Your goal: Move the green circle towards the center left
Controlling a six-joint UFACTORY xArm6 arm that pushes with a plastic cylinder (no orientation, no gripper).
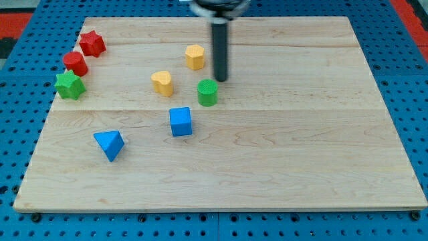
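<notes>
Green circle (208, 92) sits roughly mid-board, slightly left of centre and a little toward the far side; it is well apart from the left edge, so the move toward centre left looks barely begun, if at all. Most of the travel is left to do. My tip (220, 79) is down on the wooden board (301, 147), just beside the green circle on its far-right side; whether it touches the block I cannot tell, the gap is too small to read. The tool is a plain rod with nothing to open or close, and it clamps on nothing. Judgement: tip is placed well for a push to the left and slightly nearer. In the path: yellow heart-like block (162, 83) lies to the left of the circle, blue cube (180, 122) near-left of it, yellow hexagon-like block (194, 57) farther back. At the left edge: green star (69, 86), red cylinder (75, 63), red star (92, 43). Blue triangular block (109, 144) lies near-left.
</notes>
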